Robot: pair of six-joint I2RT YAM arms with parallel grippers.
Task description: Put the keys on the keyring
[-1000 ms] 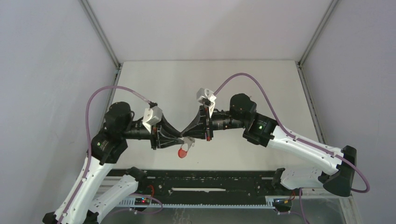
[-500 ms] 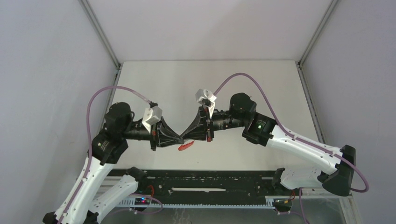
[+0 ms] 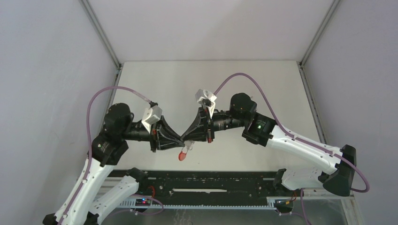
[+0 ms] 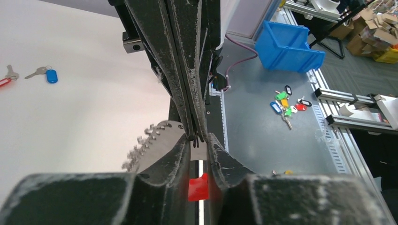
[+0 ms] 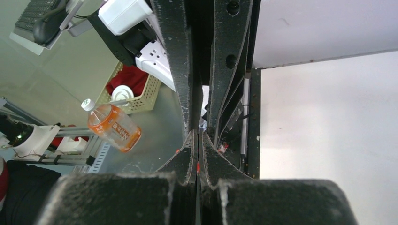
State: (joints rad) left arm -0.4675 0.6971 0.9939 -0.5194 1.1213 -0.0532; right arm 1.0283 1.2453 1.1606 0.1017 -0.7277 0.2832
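my right end effector (image 3: pixel 188 138) is pinched fully shut, and its tips grip the metal of the keyring, which hangs in the air above the desk (image 3: pixel 234 84). my left end effector (image 3: pixel 179 139) meets that keyring from the other side, tip to tip with the right one. its fingers (image 4: pixel 174 158) stand only a little apart, straddling the keyring without clearly pressing it. through the gap i see its red part just below, and the keyring's metal plate, edged with small rings, pokes out beside one left finger. well apart from the keyring, down on the desk, lies the blue-tagged key (image 4: pixel 47 75). just beyond that one, even farther from the keyring, a red-and-silver thing (image 4: pixel 5 78) is cut by the frame edge.
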